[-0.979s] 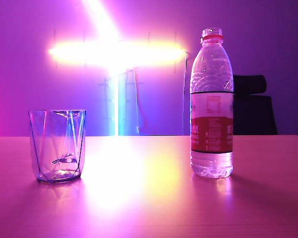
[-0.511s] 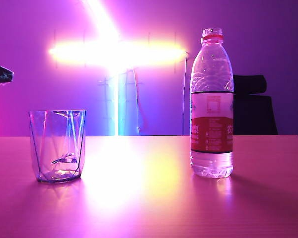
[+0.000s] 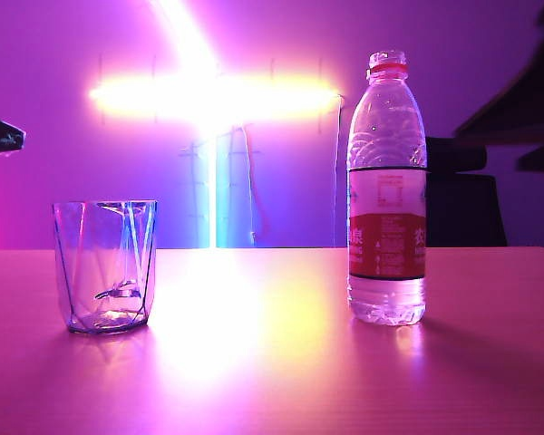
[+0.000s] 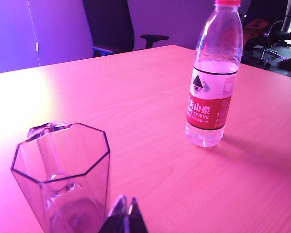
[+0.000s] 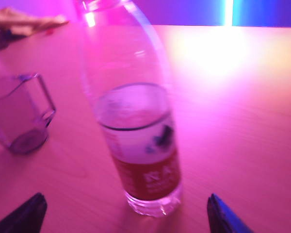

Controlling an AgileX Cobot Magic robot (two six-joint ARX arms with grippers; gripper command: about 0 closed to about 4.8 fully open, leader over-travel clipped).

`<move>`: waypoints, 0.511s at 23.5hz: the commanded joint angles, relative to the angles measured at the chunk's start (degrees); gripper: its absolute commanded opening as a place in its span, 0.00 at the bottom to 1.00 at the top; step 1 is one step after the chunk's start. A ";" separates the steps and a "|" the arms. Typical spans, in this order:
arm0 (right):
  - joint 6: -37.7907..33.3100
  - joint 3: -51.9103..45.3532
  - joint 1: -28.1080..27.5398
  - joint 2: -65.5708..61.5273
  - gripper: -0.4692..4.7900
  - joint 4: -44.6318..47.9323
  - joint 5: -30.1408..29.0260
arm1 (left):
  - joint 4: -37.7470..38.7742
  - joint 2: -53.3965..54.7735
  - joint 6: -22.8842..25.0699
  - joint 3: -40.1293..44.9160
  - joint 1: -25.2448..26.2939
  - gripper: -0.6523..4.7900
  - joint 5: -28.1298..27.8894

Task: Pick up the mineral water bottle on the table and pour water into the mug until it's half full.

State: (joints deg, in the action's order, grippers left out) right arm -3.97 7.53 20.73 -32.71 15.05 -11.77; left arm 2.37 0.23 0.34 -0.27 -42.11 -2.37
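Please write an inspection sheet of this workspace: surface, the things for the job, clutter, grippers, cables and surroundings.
Surface: table is flat and bare apart from two items; strong glare in the middle.
Job's things: mineral water bottle stands upright, red neck ring, cap looks absent, label facing out. Mug stands upright, apart from the bottle; looks empty.
Clutter: nothing seen.
Grippers: left gripper shut, close beside the mug, holding nothing. Right gripper open, fingers still short of the bottle, not touching.
Cables: thin wires hang on the back wall.
Surroundings: bright cross-shaped light on the wall; dark office chair behind the bottle.
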 commanded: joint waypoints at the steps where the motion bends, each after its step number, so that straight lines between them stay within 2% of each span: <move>1: 2.29 0.35 0.24 -10.27 1.00 15.12 -1.03 | -0.72 0.11 -0.15 -0.22 0.02 0.12 0.04; 8: 2.16 0.70 0.24 -39.74 1.00 46.40 -1.44 | -0.74 0.11 -0.15 -0.22 0.02 0.12 0.04; 12: -0.59 2.08 0.28 -53.79 1.00 59.54 -4.04 | -0.74 0.11 -0.15 -0.22 0.02 0.12 0.02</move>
State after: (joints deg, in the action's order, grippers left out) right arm -3.79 9.02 20.91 -84.93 69.87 -14.61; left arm 2.37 0.25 0.34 -0.27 -42.11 -2.37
